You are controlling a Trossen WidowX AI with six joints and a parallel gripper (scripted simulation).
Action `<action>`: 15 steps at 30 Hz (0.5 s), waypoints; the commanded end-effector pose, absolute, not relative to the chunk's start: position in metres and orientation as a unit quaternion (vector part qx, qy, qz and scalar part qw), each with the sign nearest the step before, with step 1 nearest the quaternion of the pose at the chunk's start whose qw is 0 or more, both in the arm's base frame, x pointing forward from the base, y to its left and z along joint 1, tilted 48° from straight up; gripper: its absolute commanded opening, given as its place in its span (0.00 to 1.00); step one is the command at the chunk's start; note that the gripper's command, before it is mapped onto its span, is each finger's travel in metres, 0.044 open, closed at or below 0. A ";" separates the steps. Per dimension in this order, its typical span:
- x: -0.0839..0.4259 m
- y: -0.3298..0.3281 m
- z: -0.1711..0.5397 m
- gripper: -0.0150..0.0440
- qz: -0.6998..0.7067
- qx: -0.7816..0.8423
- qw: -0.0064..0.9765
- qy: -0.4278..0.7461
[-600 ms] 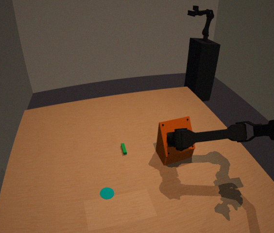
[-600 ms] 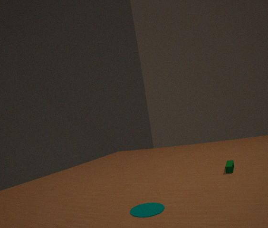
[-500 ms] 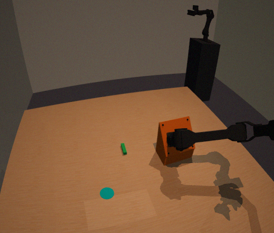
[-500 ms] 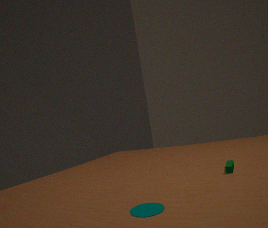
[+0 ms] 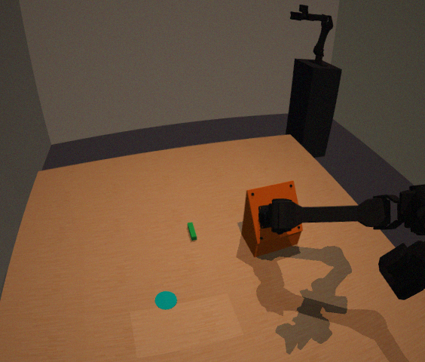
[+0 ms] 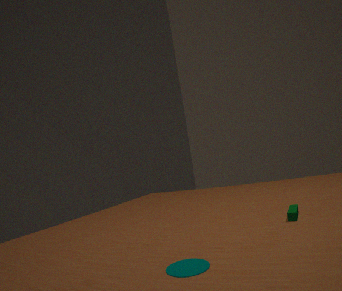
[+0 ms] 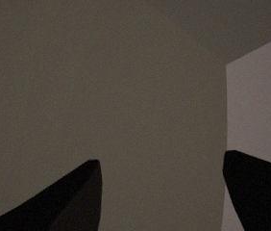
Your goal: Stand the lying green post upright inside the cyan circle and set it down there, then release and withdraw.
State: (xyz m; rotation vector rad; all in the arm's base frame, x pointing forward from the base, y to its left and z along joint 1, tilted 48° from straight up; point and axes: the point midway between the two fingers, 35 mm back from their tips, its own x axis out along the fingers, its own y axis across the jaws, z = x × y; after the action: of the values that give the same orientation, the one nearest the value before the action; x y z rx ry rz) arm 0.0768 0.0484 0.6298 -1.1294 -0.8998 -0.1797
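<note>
The green post point(image 5: 192, 231) point(image 6: 293, 213) lies on its side on the wooden table. The cyan circle point(image 5: 166, 300) point(image 6: 187, 268) is flat on the table, nearer the front and left of the post, with nothing on it. My gripper point(image 7: 164, 167) is partly open, with nothing between its two black fingers in the wrist view. It faces walls, and neither post nor circle shows there. The dark arm is at the right in the top view, well away from the post; its fingertips cannot be made out there. The gripper is out of the exterior view.
An orange wedge-shaped block point(image 5: 273, 192) stands right of the post, partly hidden behind the arm. A paler rectangle point(image 5: 189, 325) marks the table beside the circle. The arm's shadow falls at the right. A dark pedestal point(image 5: 300, 97) with another arm stands beyond the table's far edge.
</note>
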 end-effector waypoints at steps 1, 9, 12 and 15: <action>0.122 0.040 0.614 0.65 -0.070 -0.541 0.758 -0.357; 0.207 0.016 0.569 0.65 -0.042 -0.582 0.775 -0.243; 0.235 0.005 0.548 0.65 -0.028 -0.594 0.778 -0.200; 0.261 -0.006 0.526 0.65 -0.013 -0.605 0.781 -0.158</action>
State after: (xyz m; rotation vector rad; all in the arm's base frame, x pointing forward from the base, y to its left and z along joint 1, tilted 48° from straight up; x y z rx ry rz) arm 0.2353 0.0045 0.5489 -1.2854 -0.4306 -0.0642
